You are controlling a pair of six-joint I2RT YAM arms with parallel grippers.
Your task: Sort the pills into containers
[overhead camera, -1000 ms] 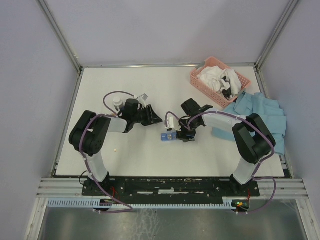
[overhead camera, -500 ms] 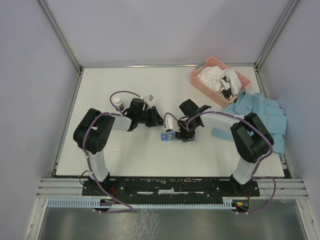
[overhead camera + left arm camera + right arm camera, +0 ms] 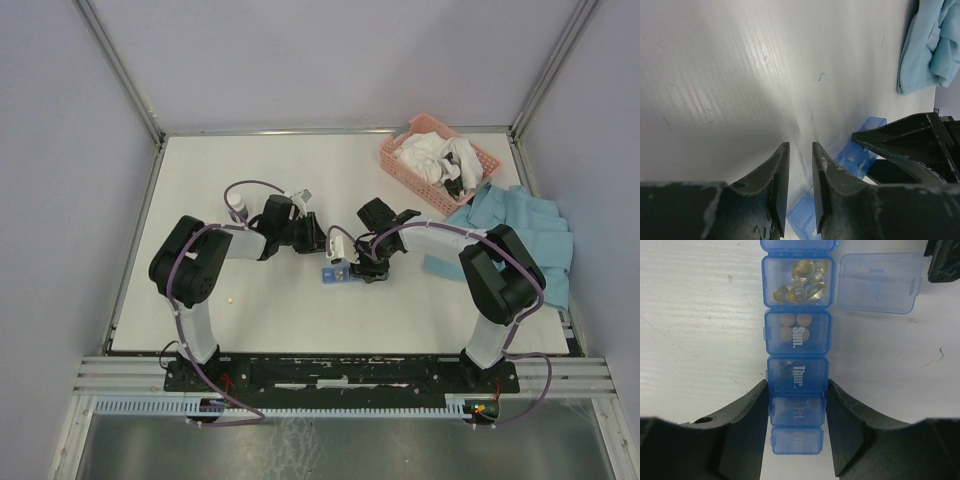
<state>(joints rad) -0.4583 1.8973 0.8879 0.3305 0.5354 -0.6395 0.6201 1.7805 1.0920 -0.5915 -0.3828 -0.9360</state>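
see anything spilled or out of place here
One tiny yellowish pill lies alone on the white table, well left of the blue plastic pill-organiser strip, outside any compartment. It looks dropped.

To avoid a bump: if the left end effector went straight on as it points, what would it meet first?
Likely the bare table; the organiser lies just beside the line of the left end effector, though depth is unclear.
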